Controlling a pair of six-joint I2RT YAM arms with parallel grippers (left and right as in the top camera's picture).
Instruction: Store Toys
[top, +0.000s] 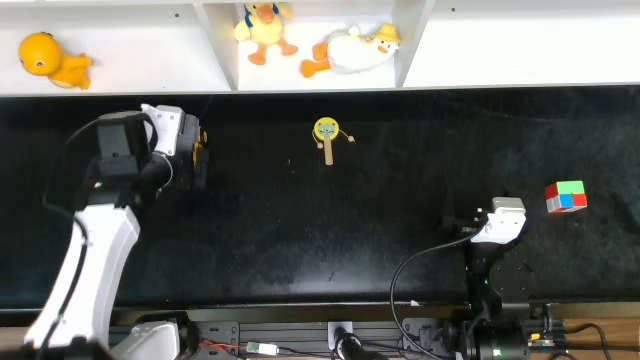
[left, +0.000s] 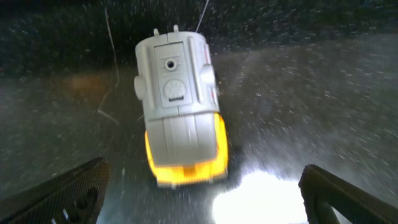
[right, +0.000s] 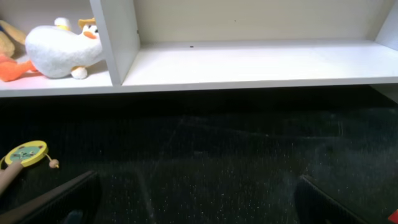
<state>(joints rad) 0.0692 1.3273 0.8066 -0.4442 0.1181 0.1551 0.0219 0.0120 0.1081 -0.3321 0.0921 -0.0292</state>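
The white shelf (top: 220, 45) runs along the far edge of the black table (top: 400, 200). It is split into three compartments.

An orange duck (top: 50, 58) lies in the shelf's left compartment. In front of that compartment, close to the first divider, the left gripper (top: 192, 155) hangs over the table. Its fingers (left: 74, 190) are spread wide and grip nothing. A toy car (left: 180, 118) lies on the table below and ahead of them, touching neither. The car is grey and yellow, and its grey side with a screw hole faces the wrist camera.

In the shelf's middle compartment a yellow plush duck (top: 265, 28) sits at the left. A white plush goose (top: 350, 50) lies beside it at the right. On the table in front of this compartment, a short way out from the shelf, lies a small rattle drum (top: 327, 132) with a wooden handle.

The right gripper (top: 495, 222) is well out from the shelf, in front of the right compartment. Its fingers (right: 62, 199) are far apart with only bare table between them. A coloured cube (top: 565, 197) sits on the table just past that gripper, toward the shelf's right end.
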